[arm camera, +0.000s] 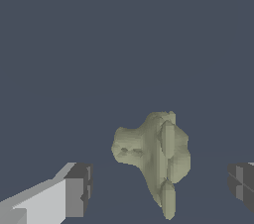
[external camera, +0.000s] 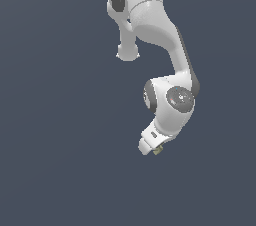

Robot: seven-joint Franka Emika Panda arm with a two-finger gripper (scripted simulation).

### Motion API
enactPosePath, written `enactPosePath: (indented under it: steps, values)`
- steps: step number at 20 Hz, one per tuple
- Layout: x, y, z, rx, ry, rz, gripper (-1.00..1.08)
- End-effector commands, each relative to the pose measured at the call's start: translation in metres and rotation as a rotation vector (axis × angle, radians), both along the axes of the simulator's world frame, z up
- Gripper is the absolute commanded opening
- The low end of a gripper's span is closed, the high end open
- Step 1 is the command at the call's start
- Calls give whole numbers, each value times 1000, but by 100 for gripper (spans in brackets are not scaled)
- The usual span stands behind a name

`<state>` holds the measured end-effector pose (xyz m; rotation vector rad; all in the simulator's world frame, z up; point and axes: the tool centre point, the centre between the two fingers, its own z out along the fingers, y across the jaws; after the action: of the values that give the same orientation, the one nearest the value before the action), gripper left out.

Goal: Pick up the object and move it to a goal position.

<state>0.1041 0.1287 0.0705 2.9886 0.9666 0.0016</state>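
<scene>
Gripper (arm camera: 161,188) poised over its quarry

We hover with fingers (arm camera: 74,193) spread wide, the olive-tan object (arm camera: 154,156) lying on the floor between them, not yet touched, placed for a straddling grasp, we judge.

Object (arm camera: 154,156) between fingers (arm camera: 79,191) — apart from both — on bare floor (arm camera: 124,44).

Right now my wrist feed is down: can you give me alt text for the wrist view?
An olive-tan, lumpy object sits between the two dark fingertips of the open end effector, touching neither. One finger shows with its white body, the other only as a dark pad at the picture's edge. Everything behind is a plain dark blue-grey surface.
</scene>
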Motion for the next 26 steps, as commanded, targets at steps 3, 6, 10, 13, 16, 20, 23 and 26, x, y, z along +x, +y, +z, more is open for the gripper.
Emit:
enactPosePath:
  steps: [3,6,10,13,16,20,23,26]
  values:
    - [-1,0,-25,0,1,2,100]
    - [-1,0,-36,0,1,3,100]
    - [0,0,-39,0,1,3,100]
    - [0,1,-38,0,1,3,-100]
    - [0,1,-38,0,1,3,-100]
    - [0,1,-38,0,1,3,-100]
    - [0,1,-38,0,1,3,-100]
    - [-1,0,-38,0,1,3,-100]
